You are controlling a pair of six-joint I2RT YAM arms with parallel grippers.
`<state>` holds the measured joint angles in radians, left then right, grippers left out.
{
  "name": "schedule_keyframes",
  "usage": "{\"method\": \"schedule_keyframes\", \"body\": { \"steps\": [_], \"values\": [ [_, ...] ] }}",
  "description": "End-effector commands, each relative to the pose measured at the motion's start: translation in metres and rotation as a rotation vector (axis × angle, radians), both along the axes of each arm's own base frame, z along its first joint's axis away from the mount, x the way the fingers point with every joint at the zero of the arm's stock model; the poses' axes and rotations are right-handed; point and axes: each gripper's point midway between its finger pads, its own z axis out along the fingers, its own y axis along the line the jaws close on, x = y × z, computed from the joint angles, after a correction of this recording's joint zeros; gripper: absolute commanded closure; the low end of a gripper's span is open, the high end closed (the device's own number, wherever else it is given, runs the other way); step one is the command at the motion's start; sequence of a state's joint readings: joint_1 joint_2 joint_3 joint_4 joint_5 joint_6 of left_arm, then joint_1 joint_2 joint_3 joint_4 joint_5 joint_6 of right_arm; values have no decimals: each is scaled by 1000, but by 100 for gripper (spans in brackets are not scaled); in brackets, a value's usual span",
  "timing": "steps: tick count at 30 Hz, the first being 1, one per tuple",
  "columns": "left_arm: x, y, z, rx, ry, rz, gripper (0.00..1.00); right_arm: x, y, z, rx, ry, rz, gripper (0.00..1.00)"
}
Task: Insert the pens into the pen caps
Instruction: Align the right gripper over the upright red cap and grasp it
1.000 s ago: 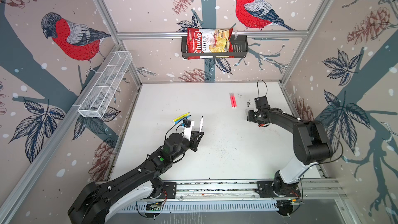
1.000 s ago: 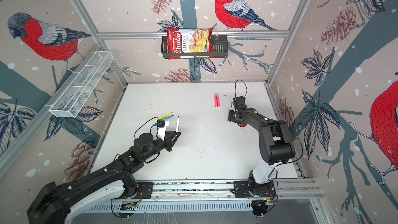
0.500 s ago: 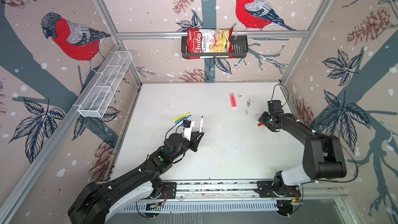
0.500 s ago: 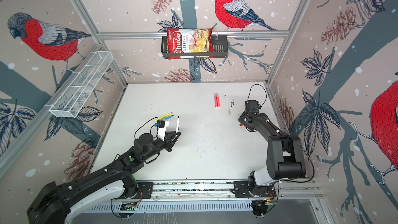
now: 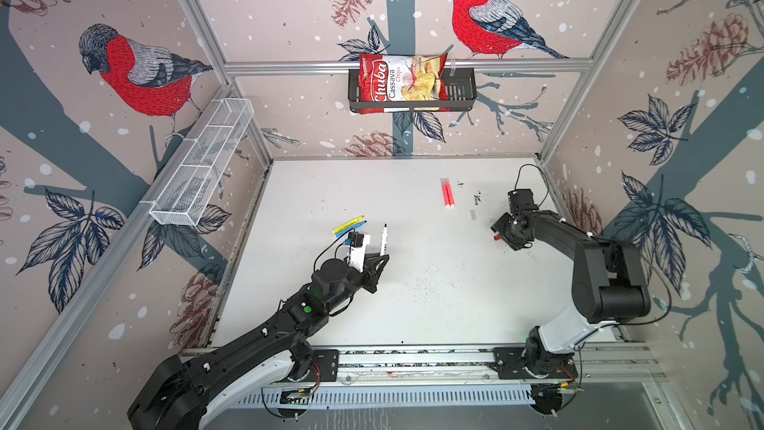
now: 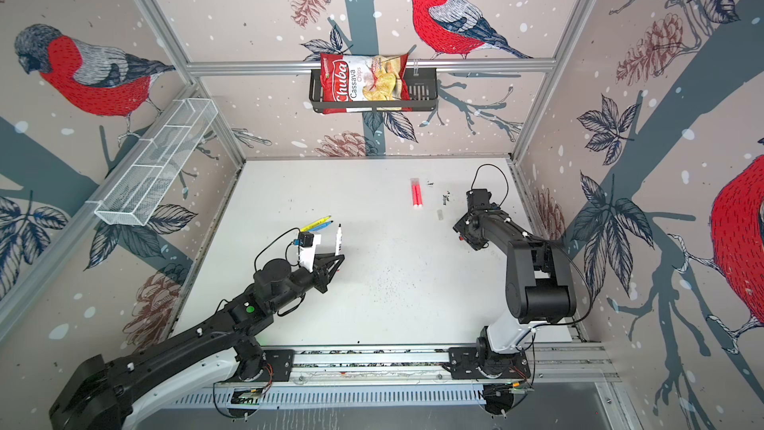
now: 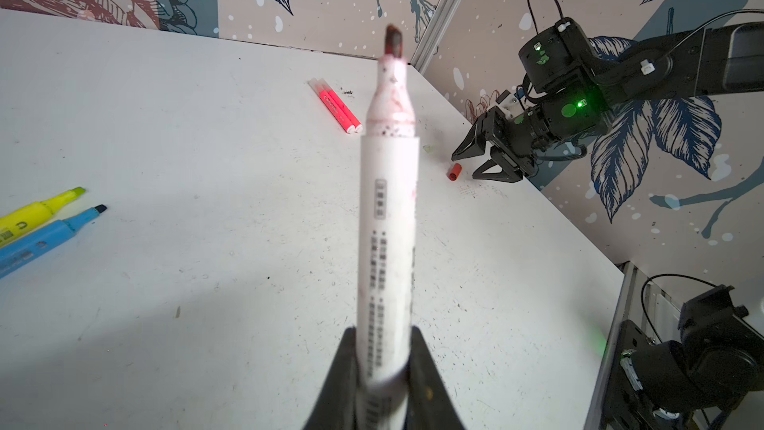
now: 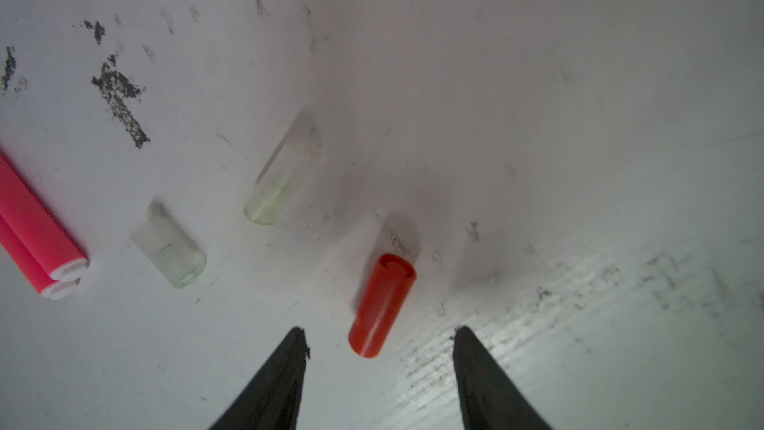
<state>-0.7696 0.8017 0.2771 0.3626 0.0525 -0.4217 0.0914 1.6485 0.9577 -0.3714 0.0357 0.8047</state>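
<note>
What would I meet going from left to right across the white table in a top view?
Yellow pen → white pen → pair of pink pens → a clear cap → red cap.

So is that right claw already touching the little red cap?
Apart. In the right wrist view the red cap lies on the table between the fingertips of the open right gripper, with bare table showing on both sides.
</note>
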Motion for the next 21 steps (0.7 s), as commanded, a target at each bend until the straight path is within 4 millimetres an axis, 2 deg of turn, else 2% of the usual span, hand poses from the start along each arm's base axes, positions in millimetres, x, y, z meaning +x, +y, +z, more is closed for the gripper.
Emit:
{"method": "schedule_keyframes", "body": {
  "steps": [1, 10, 21],
  "values": [
    [2, 0, 6, -18, -17, 7, 92, 1, -3, -1, -13, 24, -29, 41],
    [2, 1, 6, -19, -18, 11, 92, 0, -7, -7, -74, 84, -60, 44],
    [2, 4, 8, -21, -27, 24, 92, 8, -8, -13, -124, 169, -72, 50]
  ]
}}
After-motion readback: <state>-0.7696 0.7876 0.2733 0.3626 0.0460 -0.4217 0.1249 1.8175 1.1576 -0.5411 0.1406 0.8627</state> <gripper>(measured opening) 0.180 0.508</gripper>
